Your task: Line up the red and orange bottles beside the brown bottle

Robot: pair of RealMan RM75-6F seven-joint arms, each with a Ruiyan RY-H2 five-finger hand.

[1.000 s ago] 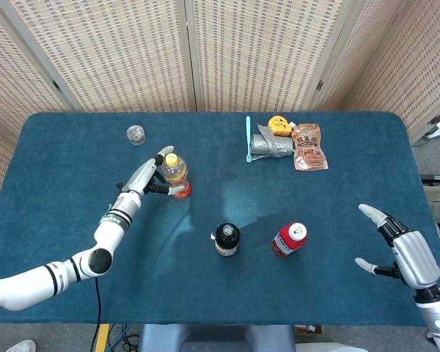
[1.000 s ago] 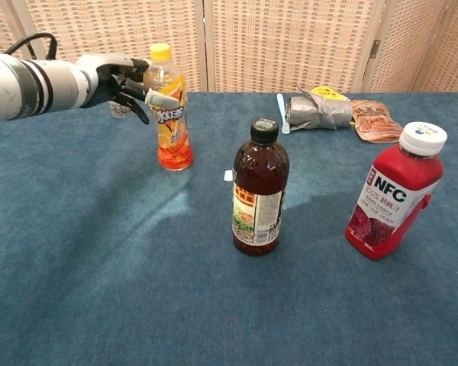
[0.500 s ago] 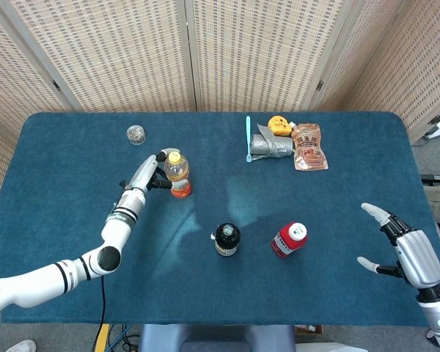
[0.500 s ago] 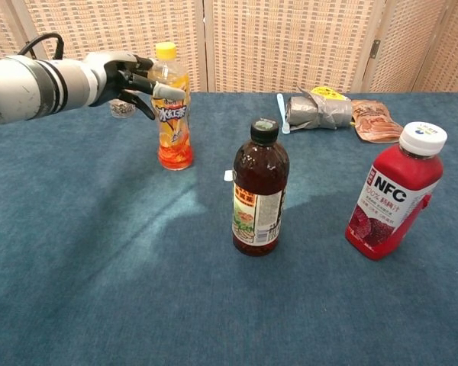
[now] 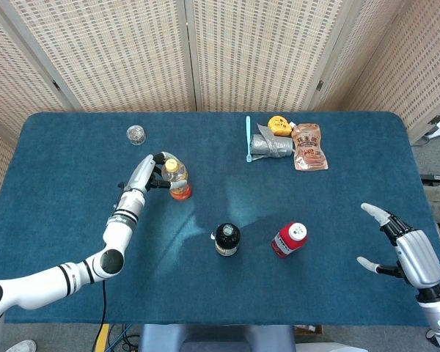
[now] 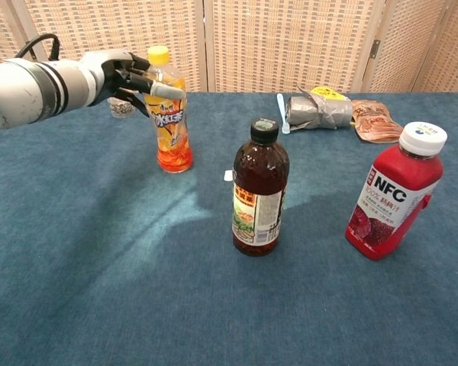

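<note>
Closing your left hand (image 6: 126, 76) tighter round the orange bottle (image 6: 168, 114), you are securing it for moving beside the brown bottle (image 6: 259, 191), while your right hand (image 5: 407, 249) is idling, fingers spread.

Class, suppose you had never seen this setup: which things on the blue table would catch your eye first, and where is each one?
Three upright bottles stand out on the blue table: the brown bottle at the centre, the red bottle to its right, and the orange bottle further back on the left. The left robot hand grips the orange bottle near its top. The right robot hand hangs open near the table's right edge.
</note>
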